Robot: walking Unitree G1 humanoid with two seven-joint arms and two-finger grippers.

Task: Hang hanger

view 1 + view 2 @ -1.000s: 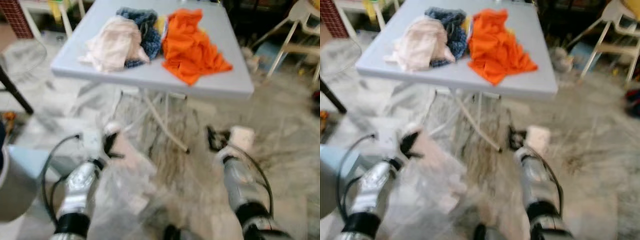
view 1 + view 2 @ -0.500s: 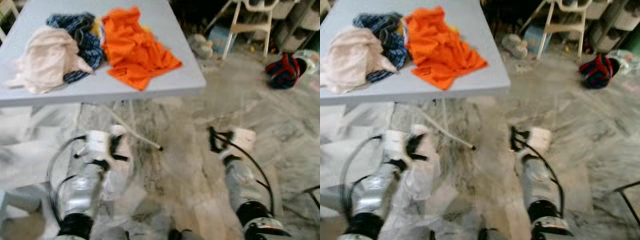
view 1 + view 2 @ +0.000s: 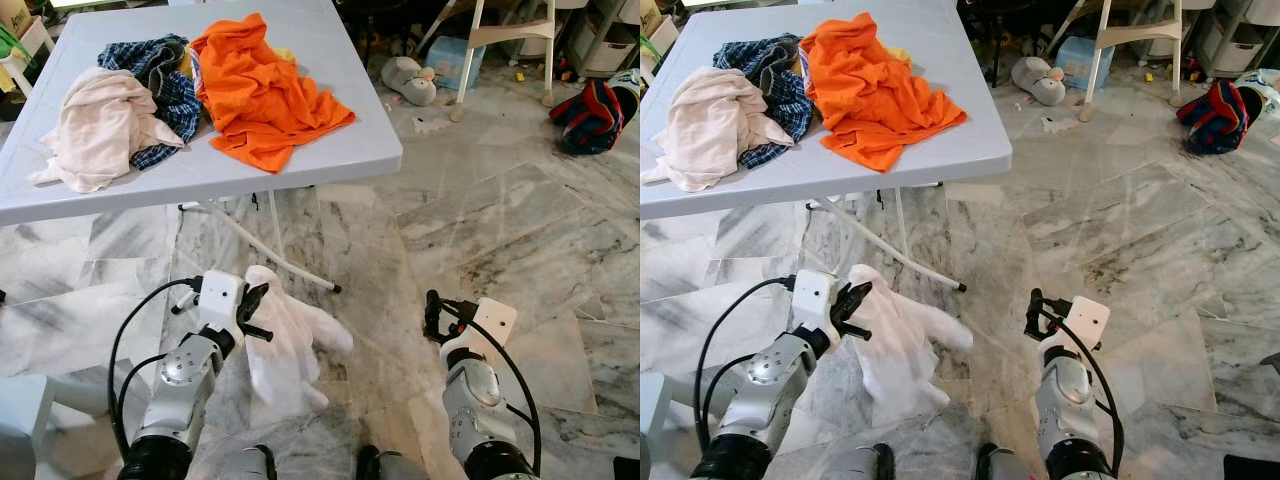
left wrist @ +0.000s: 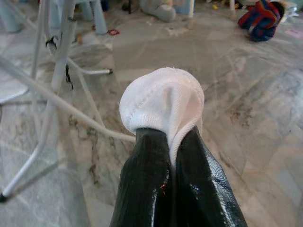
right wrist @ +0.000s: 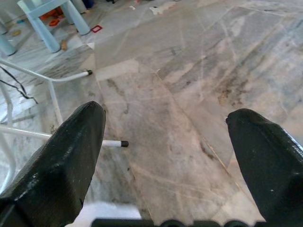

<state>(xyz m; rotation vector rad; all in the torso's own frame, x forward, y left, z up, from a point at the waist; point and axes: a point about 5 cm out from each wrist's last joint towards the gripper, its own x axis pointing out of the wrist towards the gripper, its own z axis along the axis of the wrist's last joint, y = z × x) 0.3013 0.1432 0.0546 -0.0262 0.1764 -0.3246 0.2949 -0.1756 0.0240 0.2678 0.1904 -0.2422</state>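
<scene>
The left gripper (image 3: 252, 312), low over a marble floor (image 3: 480, 230), has its two black fingers (image 4: 142, 184) pressed together on a white cloth (image 3: 285, 345). A bunched fold of the cloth bulges out just past the fingertips, and the rest hangs down below and to the right of them, loose above the floor. No hanger can be made out between or near either gripper's fingers. The right gripper (image 3: 432, 318) hangs at about the same height, well apart from the left one, with its fingers (image 5: 71, 161) spread wide and nothing between them, bare marble showing through the gap. Ahead of the left fingers and above them stands a grey folding table (image 3: 330, 150) on thin white legs (image 3: 300, 270), one leg's foot resting on the floor between the two grippers and a little beyond them. On the table top, farther still from the left fingers, lie three heaps of clothing touching one another: a pale pink garment (image 3: 100, 135) on the left, a blue checked garment (image 3: 165, 80) behind it, and an orange garment (image 3: 260, 95) on the right. Far beyond the right fingers, on the floor, sit a grey soft toy (image 3: 408, 80), the legs of a white chair (image 3: 500, 35), and a red and dark blue bag (image 3: 590, 110) at the far right.
</scene>
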